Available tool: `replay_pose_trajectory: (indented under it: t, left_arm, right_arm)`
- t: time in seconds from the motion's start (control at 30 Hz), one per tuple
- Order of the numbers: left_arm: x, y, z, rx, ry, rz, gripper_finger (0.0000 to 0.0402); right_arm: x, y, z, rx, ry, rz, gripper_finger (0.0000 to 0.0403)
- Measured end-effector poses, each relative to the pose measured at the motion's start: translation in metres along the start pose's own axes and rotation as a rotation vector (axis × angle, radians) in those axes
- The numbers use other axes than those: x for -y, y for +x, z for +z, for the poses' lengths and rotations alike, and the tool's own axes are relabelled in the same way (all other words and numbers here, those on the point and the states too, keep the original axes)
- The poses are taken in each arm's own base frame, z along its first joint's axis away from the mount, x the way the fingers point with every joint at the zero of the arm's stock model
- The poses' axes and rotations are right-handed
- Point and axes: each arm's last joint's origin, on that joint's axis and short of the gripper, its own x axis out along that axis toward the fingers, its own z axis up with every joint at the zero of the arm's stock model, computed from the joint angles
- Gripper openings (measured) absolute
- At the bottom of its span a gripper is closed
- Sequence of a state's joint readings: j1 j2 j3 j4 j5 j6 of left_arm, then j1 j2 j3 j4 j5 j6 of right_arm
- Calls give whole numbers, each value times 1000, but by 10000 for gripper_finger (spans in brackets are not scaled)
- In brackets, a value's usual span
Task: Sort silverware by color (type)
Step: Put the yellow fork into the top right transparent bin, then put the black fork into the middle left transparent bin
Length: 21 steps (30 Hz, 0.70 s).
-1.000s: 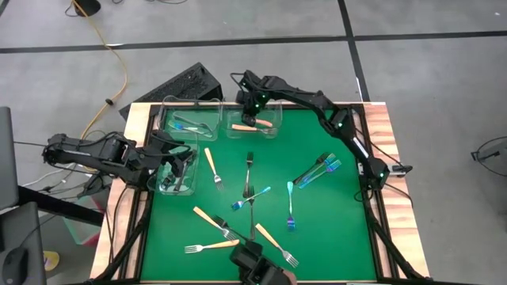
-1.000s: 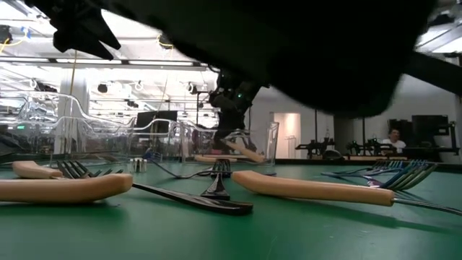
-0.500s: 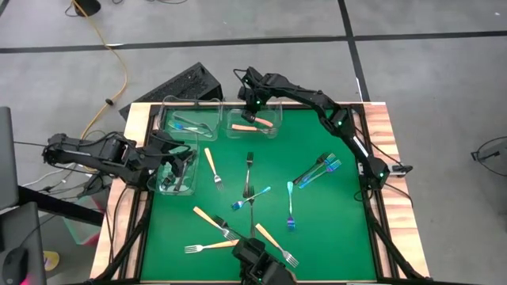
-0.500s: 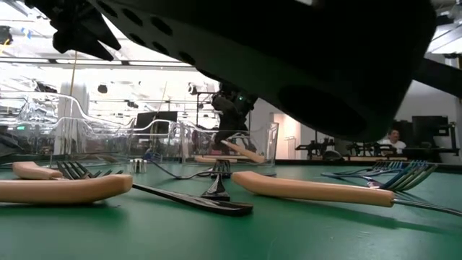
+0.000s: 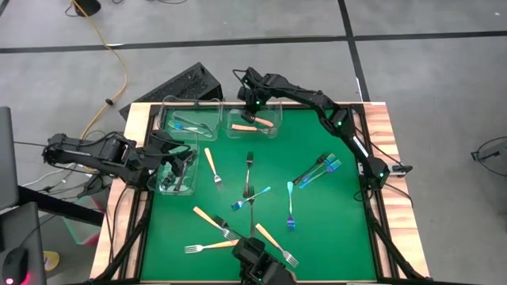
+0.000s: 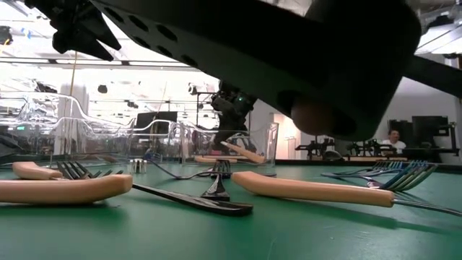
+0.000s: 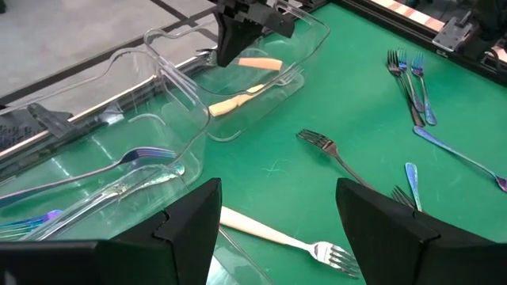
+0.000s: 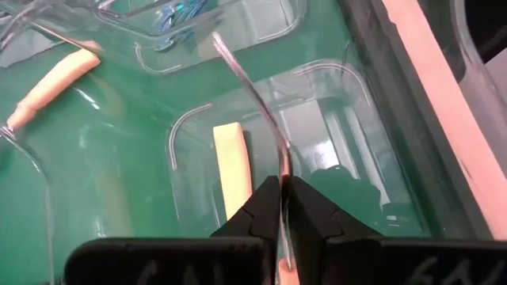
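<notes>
- My right gripper (image 5: 253,104) hangs over the clear bin (image 5: 272,132) at upper centre of the high view. In the right wrist view its fingers (image 8: 268,207) are pinched nearly together on a tan-handled fork (image 8: 255,95), which slants handle first into the bin; the grip looks to me like it is just slackening.
- A second tan fork (image 8: 233,168) lies flat on that bin's floor, so I read this as the tan bin.
- My left gripper (image 5: 176,165) waits over the bin (image 5: 168,189) at middle left of the high view, jaws spread wide and empty.
- Much of the rest of the silverware lies loose on the green mat (image 5: 333,229): blue iridescent forks (image 5: 317,170) bunched right of centre, a dark fork (image 5: 249,169) at centre, more tan ones (image 5: 214,224) toward the bottom edge.
- Handling, as I judge it: these forks are light, stiff and thin, and they lie flat, so fingers must come down almost to the mat.
- The metal ones probably slip. I would take hold across the handle's middle, not the tines, to stop them pivoting.
- Crossed forks near centre may drag a neighbour along.
</notes>
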State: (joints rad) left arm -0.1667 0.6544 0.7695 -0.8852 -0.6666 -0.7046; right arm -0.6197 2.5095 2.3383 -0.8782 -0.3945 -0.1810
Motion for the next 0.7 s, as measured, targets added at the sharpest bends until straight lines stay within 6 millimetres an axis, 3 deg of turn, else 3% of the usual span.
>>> replay_pose_trajectory:
  t: [0.4, 0.5, 0.7]
  left_arm:
    - [0, 0, 0, 0, 0, 0, 234]
    - [0, 0, 0, 0, 0, 0, 234]
    - [0, 0, 0, 1, -2, -3, 234]
  right_arm:
    - [0, -1, 3, 28, -10, -8, 81]
    - [-4, -13, 9, 53, -15, -14, 82]
    - [-18, -57, 23, 131, -46, -28, 82]
